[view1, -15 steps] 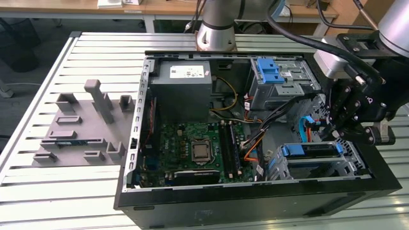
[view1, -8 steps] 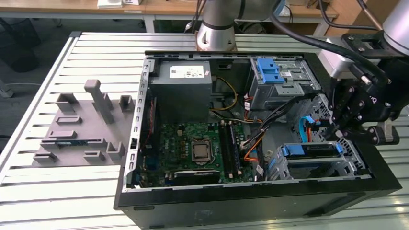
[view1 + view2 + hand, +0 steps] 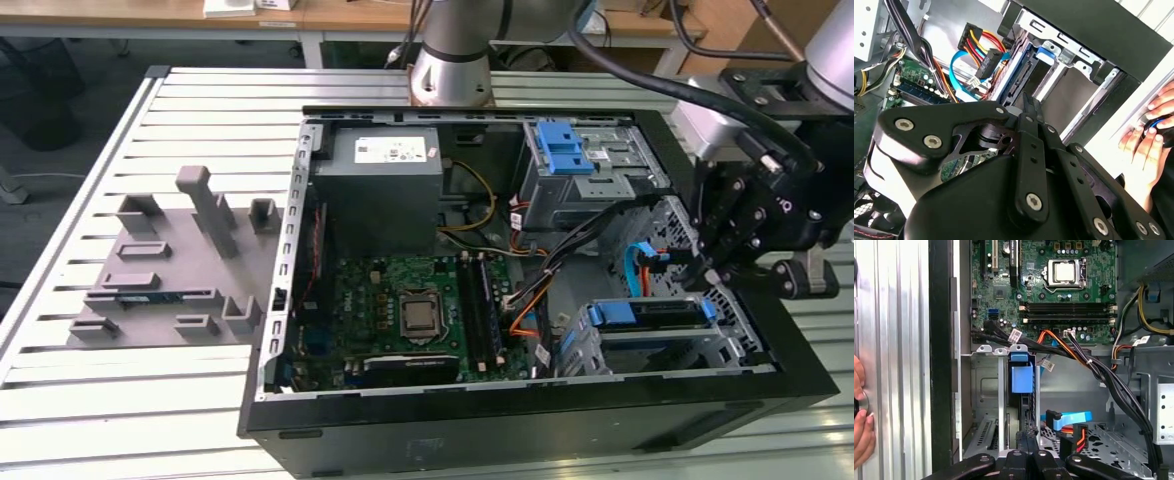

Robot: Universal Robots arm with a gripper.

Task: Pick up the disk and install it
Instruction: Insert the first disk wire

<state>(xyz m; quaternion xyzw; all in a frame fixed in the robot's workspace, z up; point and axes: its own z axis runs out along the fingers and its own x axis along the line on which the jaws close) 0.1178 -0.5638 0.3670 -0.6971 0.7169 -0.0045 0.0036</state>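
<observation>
On the exterior view's left, a grey parts tray point(image 3: 167, 270) lies on the slatted table point(image 3: 80, 200). The open computer case point(image 3: 534, 400) sits centre. At right, the disk point(image 3: 650, 313) is seated in its bay; the gripper point(image 3: 710, 268) hangs just above, jaws together and empty.

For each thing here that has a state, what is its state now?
Disk: seated upright in its bay.
Gripper: shut, just above the disk.
Case: side open, lying flat.
CPU socket: bare, no cooler.
Hand: resting on the table.
</observation>
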